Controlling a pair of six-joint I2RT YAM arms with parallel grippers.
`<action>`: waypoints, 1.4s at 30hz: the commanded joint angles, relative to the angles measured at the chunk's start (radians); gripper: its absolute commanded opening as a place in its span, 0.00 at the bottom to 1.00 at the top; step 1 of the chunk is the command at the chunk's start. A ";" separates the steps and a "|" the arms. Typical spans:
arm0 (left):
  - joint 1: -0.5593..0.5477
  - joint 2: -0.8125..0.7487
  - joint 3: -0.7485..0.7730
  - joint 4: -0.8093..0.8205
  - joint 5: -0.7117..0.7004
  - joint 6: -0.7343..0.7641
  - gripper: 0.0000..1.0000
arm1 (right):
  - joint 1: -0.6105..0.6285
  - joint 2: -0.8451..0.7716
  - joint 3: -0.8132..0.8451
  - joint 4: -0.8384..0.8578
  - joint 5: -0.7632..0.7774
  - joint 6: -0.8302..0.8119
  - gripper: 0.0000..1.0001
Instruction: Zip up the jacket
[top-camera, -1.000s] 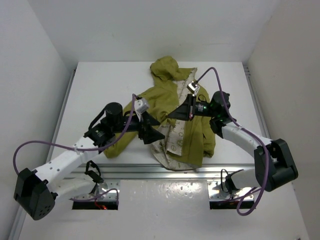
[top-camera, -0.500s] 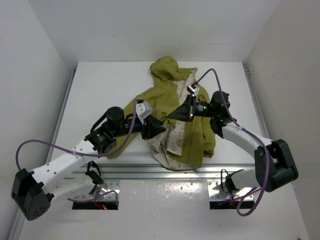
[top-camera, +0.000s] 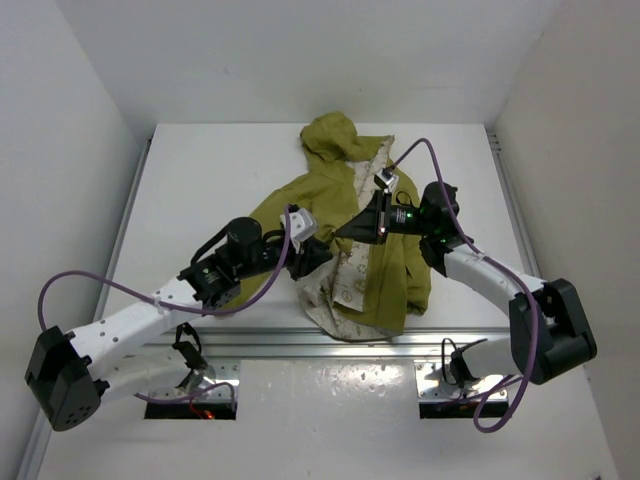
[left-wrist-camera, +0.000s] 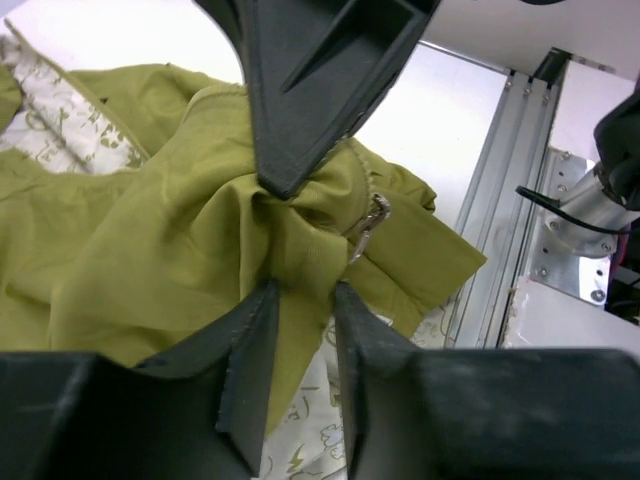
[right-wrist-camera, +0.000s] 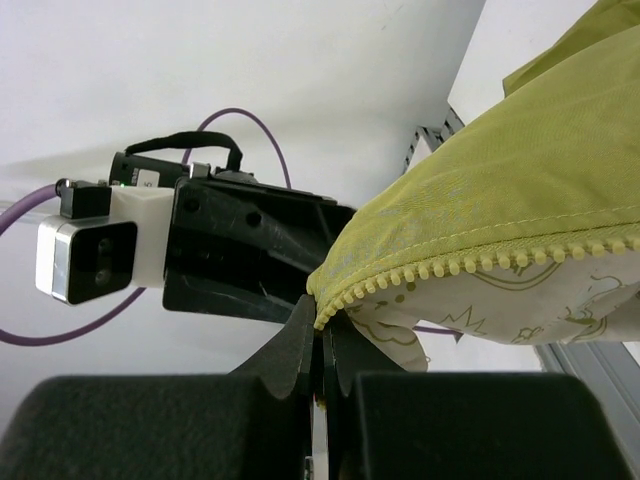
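i'm pinching the open jacket edge in the right gripper only, zipping not yet starting.

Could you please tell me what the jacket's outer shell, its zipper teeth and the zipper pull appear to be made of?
The jacket shell looks like thin woven fabric, matte olive, perhaps cotton or a blend: it creases softly and shows stitched seams. The zipper teeth are likely moulded plastic: dull yellow-green, chunky separate blocks. The zipper pull seems to be metal, given its grey glint.
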 joint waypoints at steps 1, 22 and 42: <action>-0.011 -0.004 0.041 0.009 -0.052 0.023 0.36 | -0.001 -0.034 0.025 0.025 0.005 0.017 0.00; -0.085 -0.093 -0.019 -0.057 0.014 0.166 0.00 | -0.027 -0.027 0.014 -0.023 0.034 0.001 0.12; 0.119 -0.134 0.145 -0.229 0.097 -0.197 1.00 | -0.016 -0.013 0.033 0.116 0.009 -0.052 0.00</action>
